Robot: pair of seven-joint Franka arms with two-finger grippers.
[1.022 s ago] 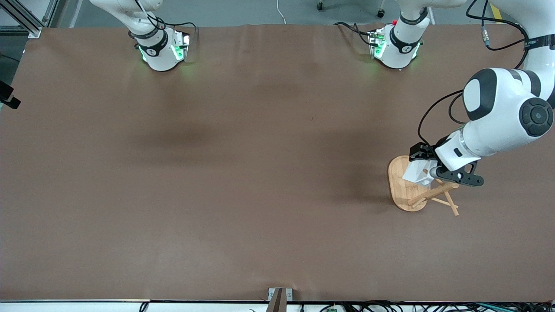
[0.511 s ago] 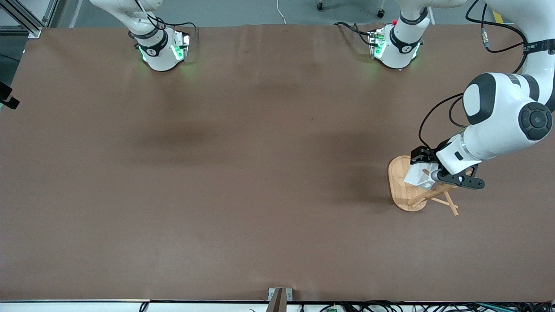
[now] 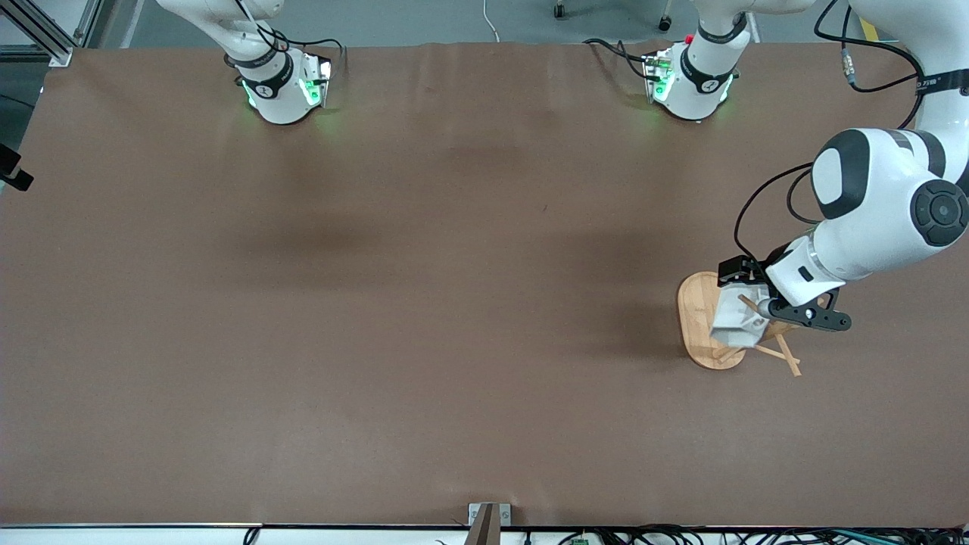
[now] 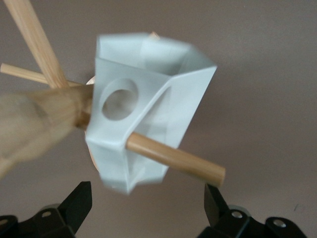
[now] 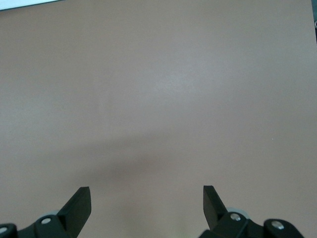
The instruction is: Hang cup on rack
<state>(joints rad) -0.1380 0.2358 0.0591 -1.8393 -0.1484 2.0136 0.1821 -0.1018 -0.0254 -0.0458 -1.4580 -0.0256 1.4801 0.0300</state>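
The white faceted cup (image 4: pixel 148 109) hangs on a bamboo peg (image 4: pixel 178 159) of the rack, and the peg's end sticks out past it. The round hole of its handle faces the left wrist camera. In the front view the cup (image 3: pixel 736 324) sits tilted against the rack's post, over the oval base (image 3: pixel 693 322), toward the left arm's end of the table. My left gripper (image 4: pixel 147 191) is open and empty, its fingers apart from the cup on either side; it also shows in the front view (image 3: pixel 757 297) just above the rack. My right gripper (image 5: pixel 146 206) is open over bare table and waits.
More thin pegs (image 3: pixel 787 356) stick out from the rack toward the front camera. The two arm bases (image 3: pixel 284 87) (image 3: pixel 689 83) stand at the table's far edge. The brown table (image 3: pixel 424 303) spreads wide toward the right arm's end.
The cup has dropped lower and tipped on the peg, out of the left gripper's hold. The left gripper has opened and shifted slightly toward the left arm's end. The right arm has not moved.
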